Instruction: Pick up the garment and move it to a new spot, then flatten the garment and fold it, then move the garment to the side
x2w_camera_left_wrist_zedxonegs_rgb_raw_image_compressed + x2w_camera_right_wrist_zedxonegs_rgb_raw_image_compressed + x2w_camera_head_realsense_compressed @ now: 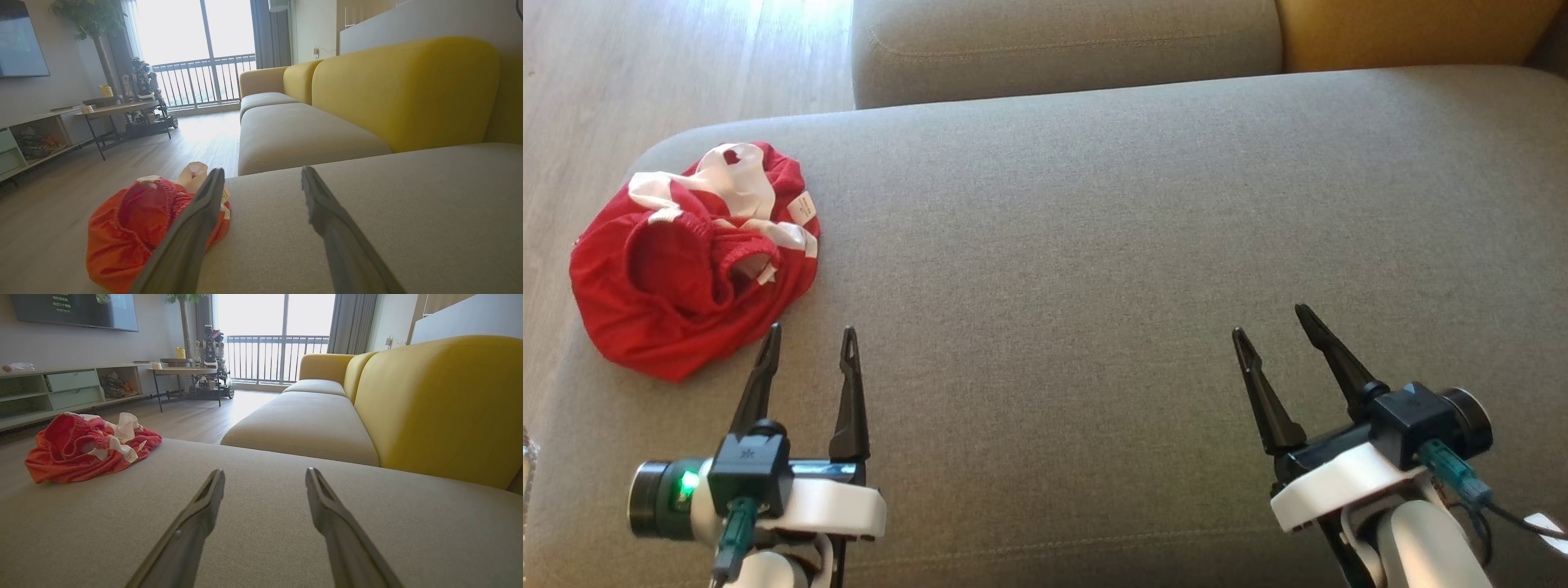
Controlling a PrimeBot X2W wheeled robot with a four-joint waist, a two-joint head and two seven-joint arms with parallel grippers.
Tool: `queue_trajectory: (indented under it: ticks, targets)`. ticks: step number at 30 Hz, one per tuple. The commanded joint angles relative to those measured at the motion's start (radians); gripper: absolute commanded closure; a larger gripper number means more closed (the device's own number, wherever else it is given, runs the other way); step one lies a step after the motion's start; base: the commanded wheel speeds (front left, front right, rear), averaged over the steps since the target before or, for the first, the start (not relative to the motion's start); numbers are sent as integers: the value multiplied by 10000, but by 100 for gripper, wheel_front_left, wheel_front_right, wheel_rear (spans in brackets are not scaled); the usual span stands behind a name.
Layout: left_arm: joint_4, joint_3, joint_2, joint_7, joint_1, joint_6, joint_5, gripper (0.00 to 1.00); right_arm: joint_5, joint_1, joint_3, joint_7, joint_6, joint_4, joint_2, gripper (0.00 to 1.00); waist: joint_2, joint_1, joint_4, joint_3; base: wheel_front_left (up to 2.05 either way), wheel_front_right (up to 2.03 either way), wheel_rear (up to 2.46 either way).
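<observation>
Noted crumpled red-and-white fabric garment (690, 261) at ten o'clock on grey fabric sofa cushion (1094, 245). Logged left gripper (811, 329) and right gripper (1268, 319) with jaws apart, empty. Judged best: pinch raised waistband fold, lift clear.

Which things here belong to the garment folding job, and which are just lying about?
For the job: red and white garment, crumpled on the grey seat cushion; left gripper and right gripper, both open and empty.
Just lying about: yellow backrest, side table, wall screen, shelf unit.
</observation>
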Motion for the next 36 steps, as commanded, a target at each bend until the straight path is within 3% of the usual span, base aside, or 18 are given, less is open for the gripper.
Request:
queue_trajectory:
  ticks: [1,17,36]
  targets:
    - [-379,324,136,-122,-322,73,142,0,-133,-497,256,-109,-2,-416,-110,0,0,0,6,-6,0,0,0]
    - [259,617,-200,-122,-158,-346,-102,0,-362,-301,258,-109,-2,-408,-110,0,0,0,507,-44,0,0,0]
    - [245,1104,-404,-122,125,-553,20,0,-279,-1,482,-109,-2,-421,-110,0,0,0,2707,-303,0,0,0]
